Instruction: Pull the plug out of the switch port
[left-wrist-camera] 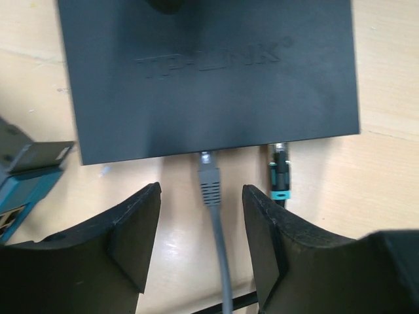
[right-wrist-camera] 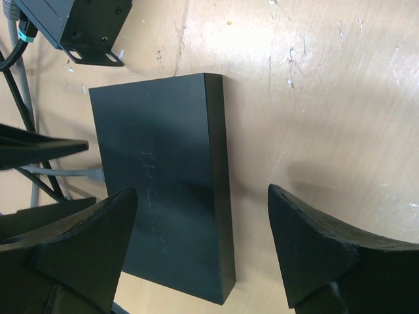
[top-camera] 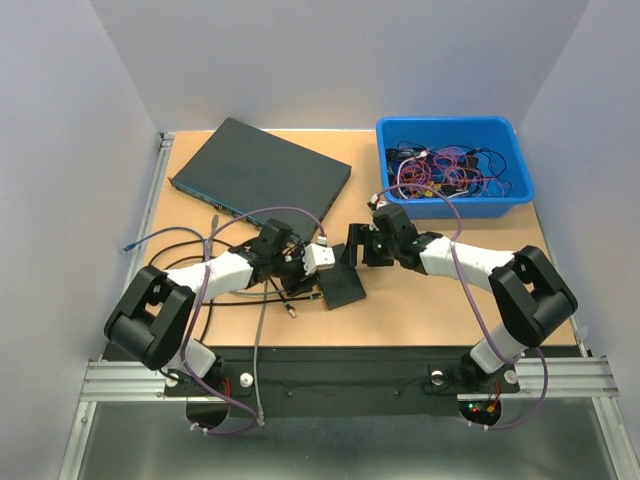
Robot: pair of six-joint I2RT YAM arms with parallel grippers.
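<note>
The grey plug (left-wrist-camera: 209,178) sits in the front edge of the small black TP-Link switch (left-wrist-camera: 209,72) on the table (right-wrist-camera: 314,98). Jaws of the left gripper (left-wrist-camera: 201,196) flank it, parted, not touching. The right gripper (right-wrist-camera: 203,203) hangs over the switch, jaws released wide.

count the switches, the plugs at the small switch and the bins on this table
switches: 2 (large switch, small switch)
plugs at the small switch: 2 (grey plug, teal plug)
bins: 1 (blue bin)
total: 5
</note>
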